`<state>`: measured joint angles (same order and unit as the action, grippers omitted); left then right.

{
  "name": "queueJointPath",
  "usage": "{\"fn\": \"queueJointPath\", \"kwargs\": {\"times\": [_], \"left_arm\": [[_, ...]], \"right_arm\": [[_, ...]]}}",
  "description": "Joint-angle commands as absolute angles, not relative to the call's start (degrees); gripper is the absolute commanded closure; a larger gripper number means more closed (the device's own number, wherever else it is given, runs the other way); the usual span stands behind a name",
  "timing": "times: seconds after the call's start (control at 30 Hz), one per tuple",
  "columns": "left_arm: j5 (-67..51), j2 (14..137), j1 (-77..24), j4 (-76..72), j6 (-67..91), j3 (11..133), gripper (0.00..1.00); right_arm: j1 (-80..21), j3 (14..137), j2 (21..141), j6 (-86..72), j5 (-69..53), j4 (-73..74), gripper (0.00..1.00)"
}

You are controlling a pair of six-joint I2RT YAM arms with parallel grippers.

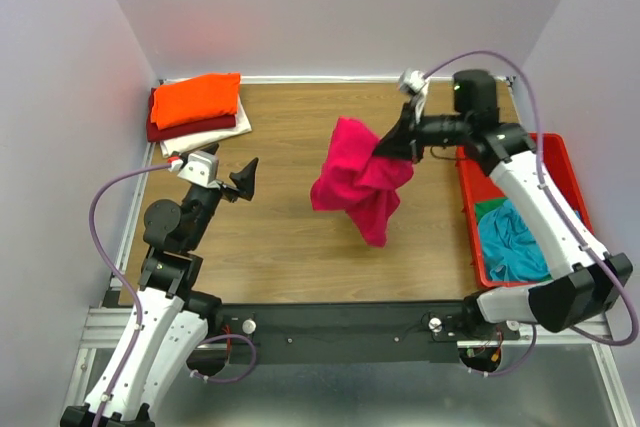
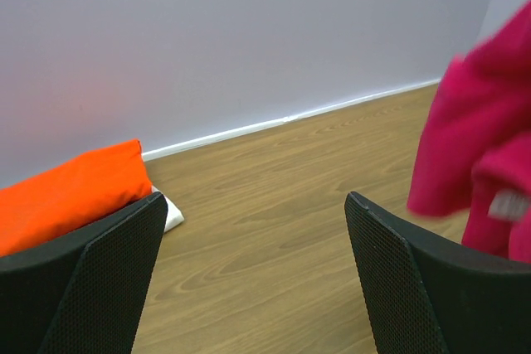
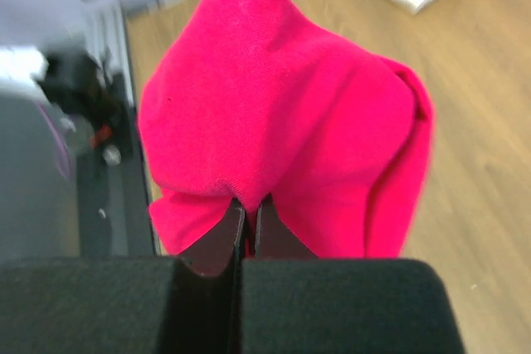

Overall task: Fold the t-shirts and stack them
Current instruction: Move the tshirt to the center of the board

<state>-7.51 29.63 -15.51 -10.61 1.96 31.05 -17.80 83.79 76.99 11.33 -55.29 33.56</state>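
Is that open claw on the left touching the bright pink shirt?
Apart. The top view shows bare table between the left gripper and the pink shirt, which hangs from the right gripper.

**Top external:** the brown wooden tabletop [image 1: 280,237] is viewed from high above and behind, with the arm bases along the lower edge and the whole workspace taken in from afar.

**Left wrist:** a low, near-level view is framed between the black fingers [image 2: 108,288] of the left gripper [image 2: 255,205], facing the pale back wall [image 2: 249,31].

**Right wrist:** a close downward view is taken over the right gripper [image 3: 249,209].

**Shared:** the bright pink-red cloth t-shirt [image 1: 360,182] [image 2: 481,138] [image 3: 274,113] is seen in all three views; the folded orange cloth t-shirt [image 1: 197,99] [image 2: 66,196] is seen in the first two.
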Motion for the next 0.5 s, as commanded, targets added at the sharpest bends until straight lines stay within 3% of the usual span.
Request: {"fn": "queueJointPath", "kwargs": {"times": [0.0,0.03,0.1,0.13,0.17,0.27,0.37,0.47], "left_arm": [[-7.6,29.6,-15.8,-11.8,1.1,30.5,0.05],[-7.9,29.7,-15.7,-11.8,1.1,30.4,0.05],[-8.9,29.8,-15.7,-11.9,1.1,30.4,0.05],[-9.1,29.9,-15.8,-12.0,1.1,30.3,0.05],[-9.7,30.1,-15.8,-12.0,1.2,30.3,0.05],[-11.9,30.9,-15.8,-12.3,1.5,30.3,0.05],[-14.0,32.7,-15.8,-12.6,1.8,30.5,0.05],[-16.3,35.0,-15.8,-12.7,2.5,31.0,0.05]], "right_arm": [[-22.0,74.9,76.4,22.5,-47.1,33.2,0.96],[-22.2,73.2,77.7,23.5,-46.0,33.1,0.94],[-22.7,69.3,79.4,25.7,-42.0,33.1,0.81],[-22.7,68.6,81.4,25.8,-40.1,33.1,0.71],[-22.7,68.1,81.9,25.2,-38.3,33.1,0.46],[-22.4,65.2,80.2,26.7,-32.4,33.4,0.15],[-20.6,62.1,76.0,28.5,-31.7,33.2,0.00],[-17.1,58.7,74.2,29.7,-37.4,33.2,0.00]]}}
